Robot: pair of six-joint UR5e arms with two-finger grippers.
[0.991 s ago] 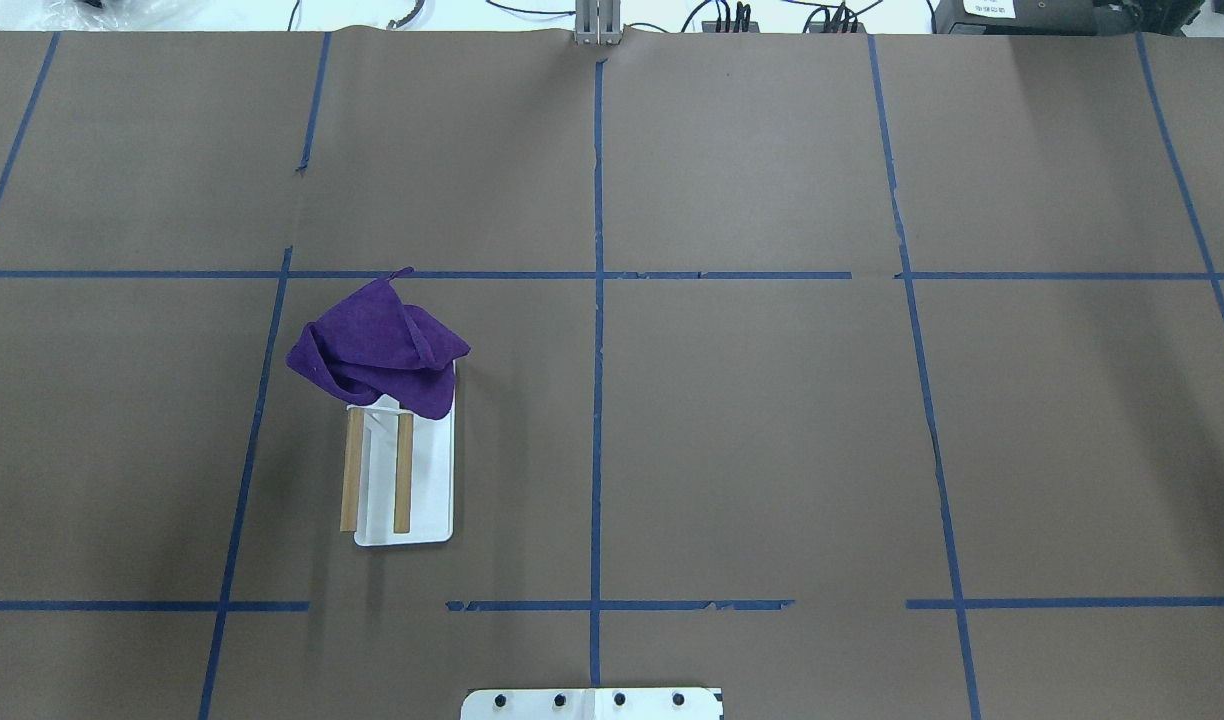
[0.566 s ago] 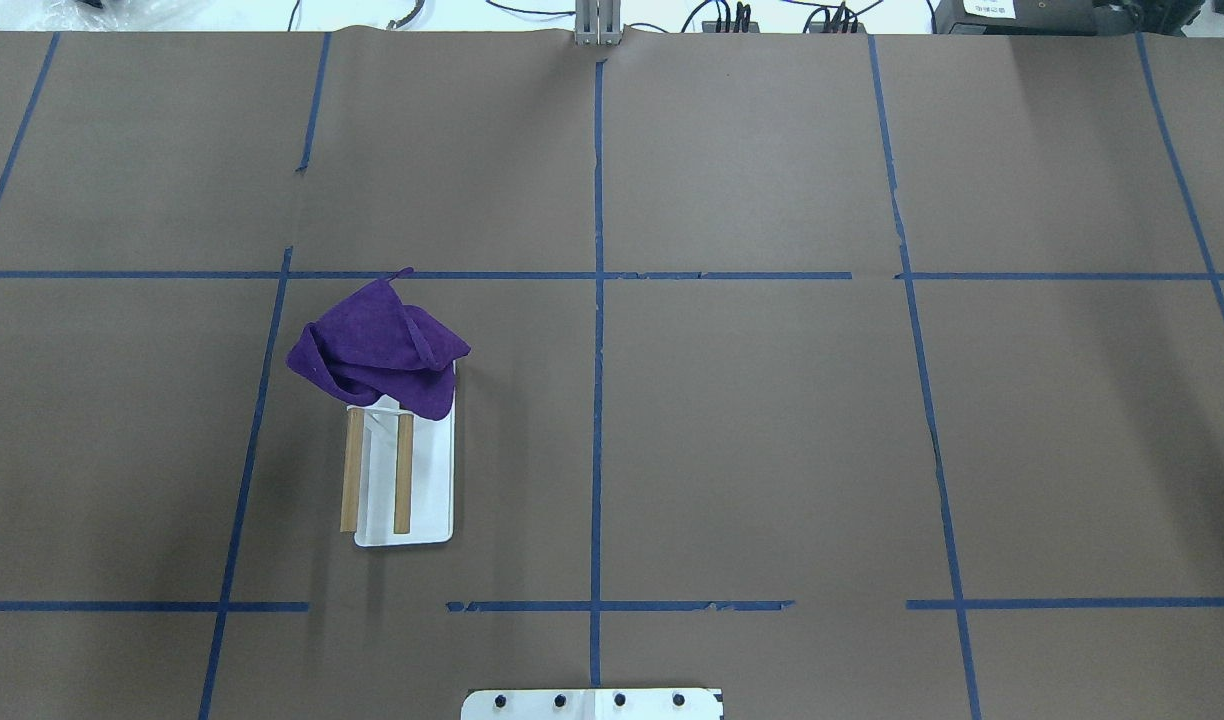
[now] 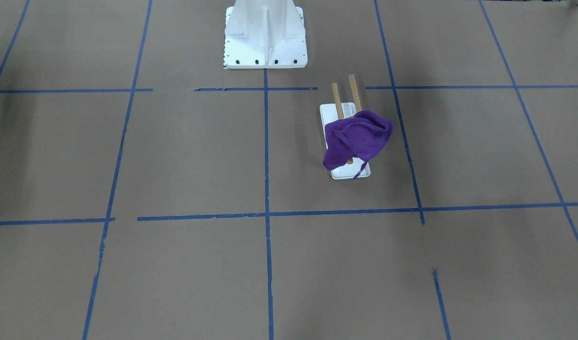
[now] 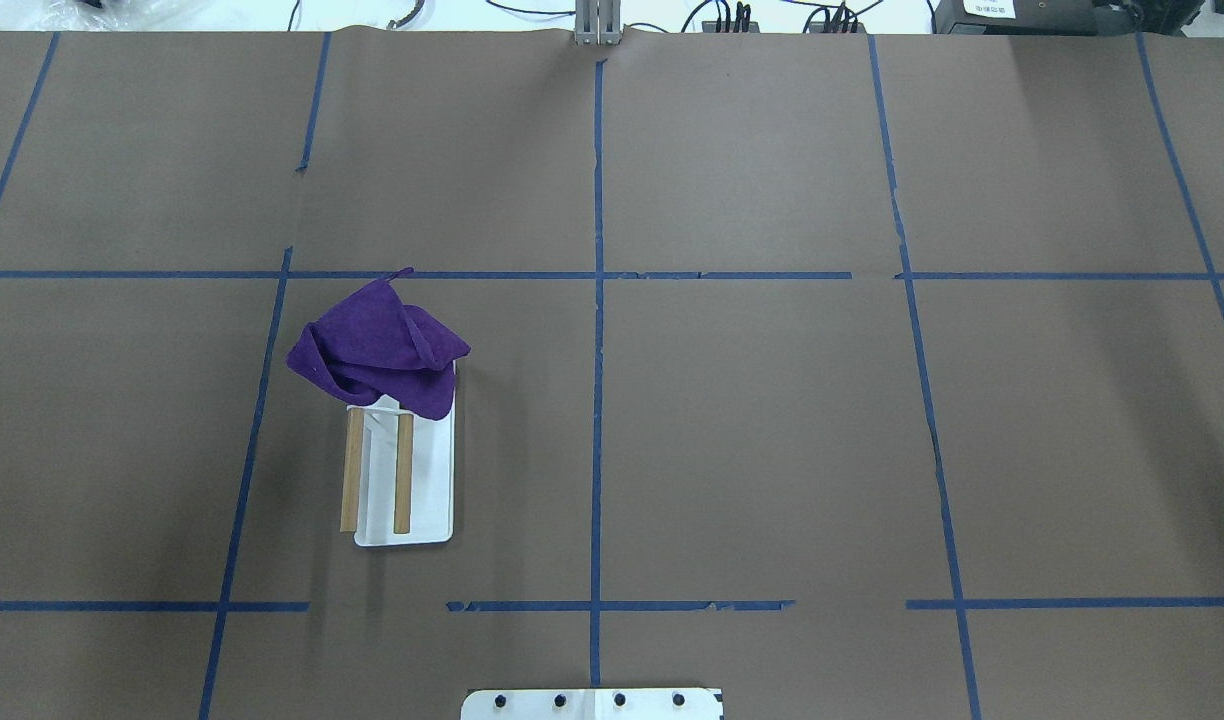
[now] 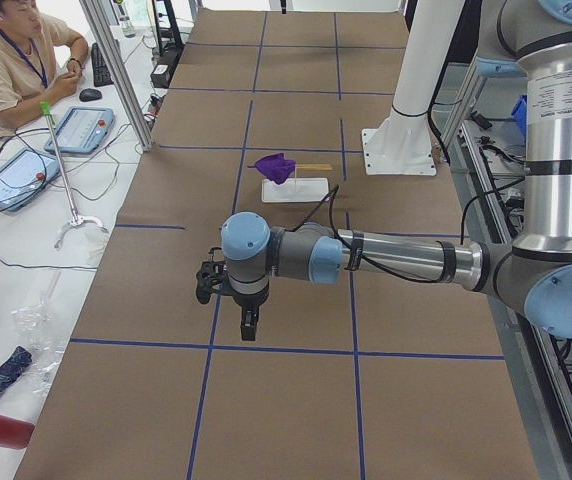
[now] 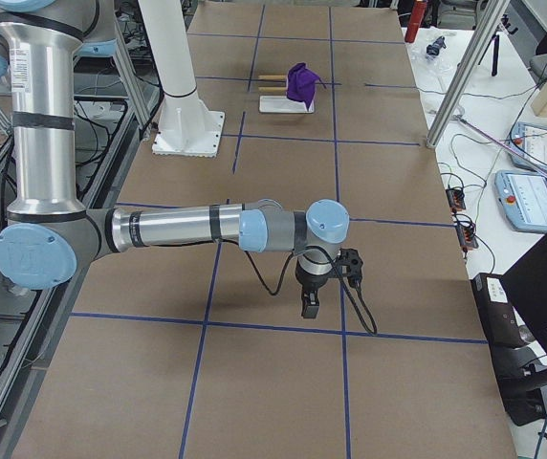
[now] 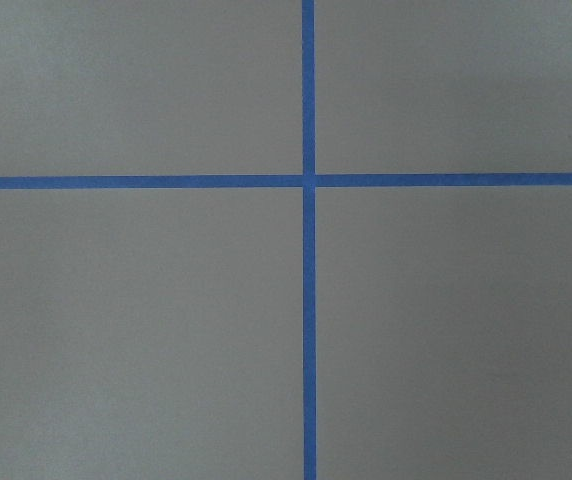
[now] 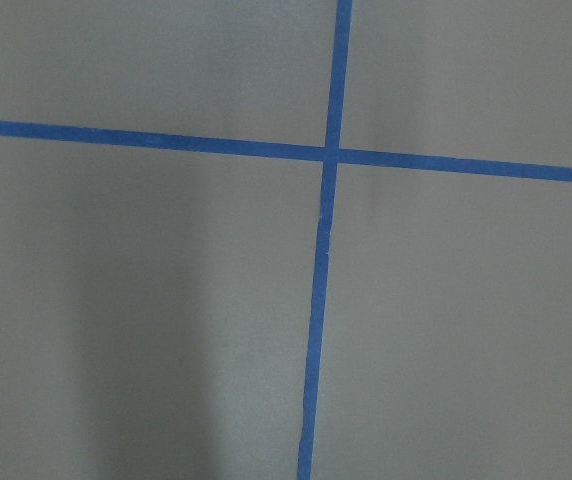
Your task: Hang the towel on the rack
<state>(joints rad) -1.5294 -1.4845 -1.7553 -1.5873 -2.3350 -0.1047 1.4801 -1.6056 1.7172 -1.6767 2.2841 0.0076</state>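
The purple towel [image 4: 377, 345] lies bunched over the far end of the rack, covering the ends of its two wooden bars [image 4: 403, 470]; a thin loop hangs at its edge [image 3: 360, 171]. The rack's white base [image 4: 434, 480] sits left of the table's centre. Towel [image 3: 357, 137] and rack base [image 3: 334, 111] also show in the front-facing view. My left gripper [image 5: 249, 325] and right gripper [image 6: 310, 306] point down at bare table far from the rack, seen only in the side views. I cannot tell if they are open or shut. Both wrist views show only taped paper.
The white bolted robot pedestal [image 3: 265, 33] stands at the table's near-robot edge. Blue tape lines [image 4: 597, 400] grid the brown paper. An operator [image 5: 6, 60] sits with tablets beside the table's far side. A metal post [image 6: 460, 72] stands by the edge.
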